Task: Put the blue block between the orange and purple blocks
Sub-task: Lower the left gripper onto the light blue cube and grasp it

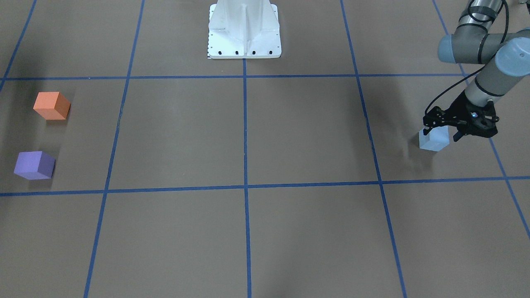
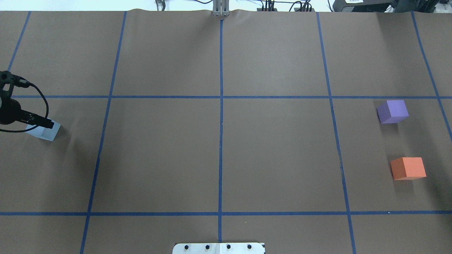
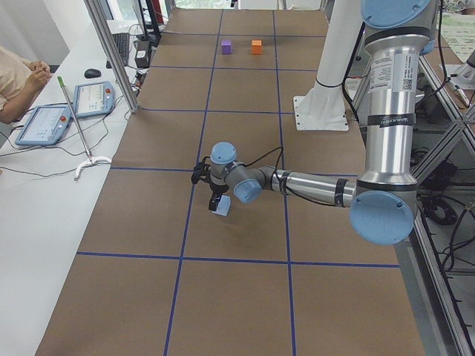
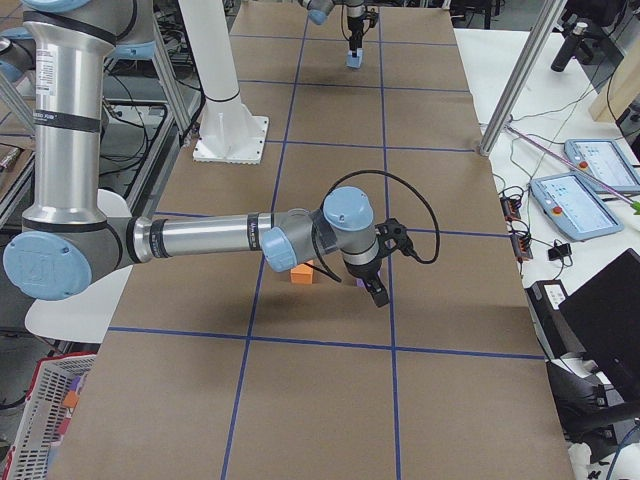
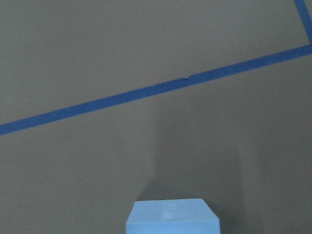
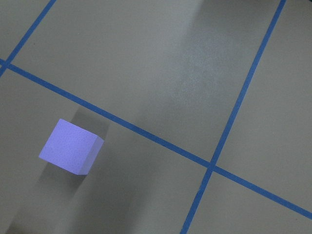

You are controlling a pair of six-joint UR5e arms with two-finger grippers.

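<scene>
Pickup is the step in hand, judging by how things lie. The small pale-blue foam cube (image 1: 434,141) sits on the brown paper-covered table (image 2: 275,158) at the 9 o'clock edge of the overhead view, well apart from the other two blocks. The black two-finger left gripper (image 1: 441,135) hangs over it with jaws parted, one finger at each side. A slim gap shows beside one finger, so it seems to have no grip yet.

At 3 o'clock stands the purple foam cube (image 2: 392,112) and, at its 6 o'clock, the orange foam cube (image 2: 408,168), with bare paper between them. The right gripper (image 4: 377,290) hovers near that pair; it is parted wide.

Next, the jaws likely need to close squarely on the cube, lift it and carry it toward 3 o'clock. That is a long way across the table, so a hand-over may be needed.
</scene>
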